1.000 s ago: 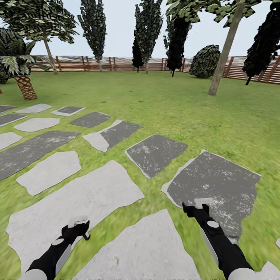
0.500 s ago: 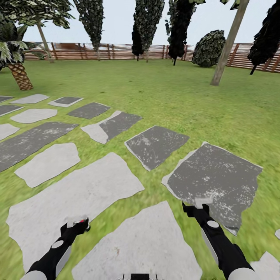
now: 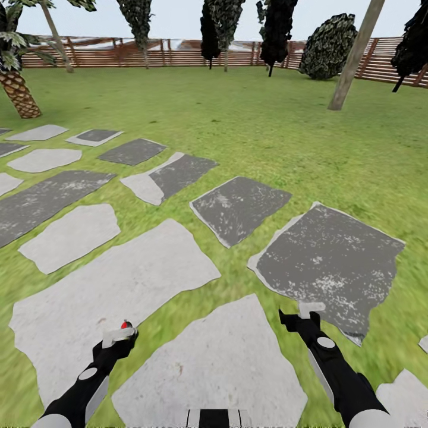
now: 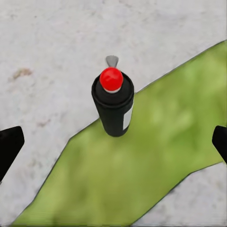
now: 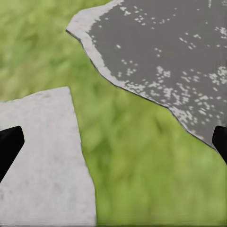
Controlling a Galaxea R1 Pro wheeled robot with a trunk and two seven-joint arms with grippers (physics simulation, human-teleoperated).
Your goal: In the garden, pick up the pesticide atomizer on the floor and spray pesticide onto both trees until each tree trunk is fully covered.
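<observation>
The black pesticide atomizer with red cap (image 3: 125,325) is largely hidden behind the left gripper (image 3: 119,334); the grey-beige tree trunk (image 3: 355,56) is cut off above.

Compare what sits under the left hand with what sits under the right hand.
Between the left hand's fingertips stands an upright black pesticide atomizer with a red cap, on a grass strip beside pale paving. Between the right hand's fingertips lies bare grass, with no object. The left hand's ground borders a light slab; the right hand's borders a light slab and a dark speckled slab. Both hands are open, fingertips wide apart.
</observation>
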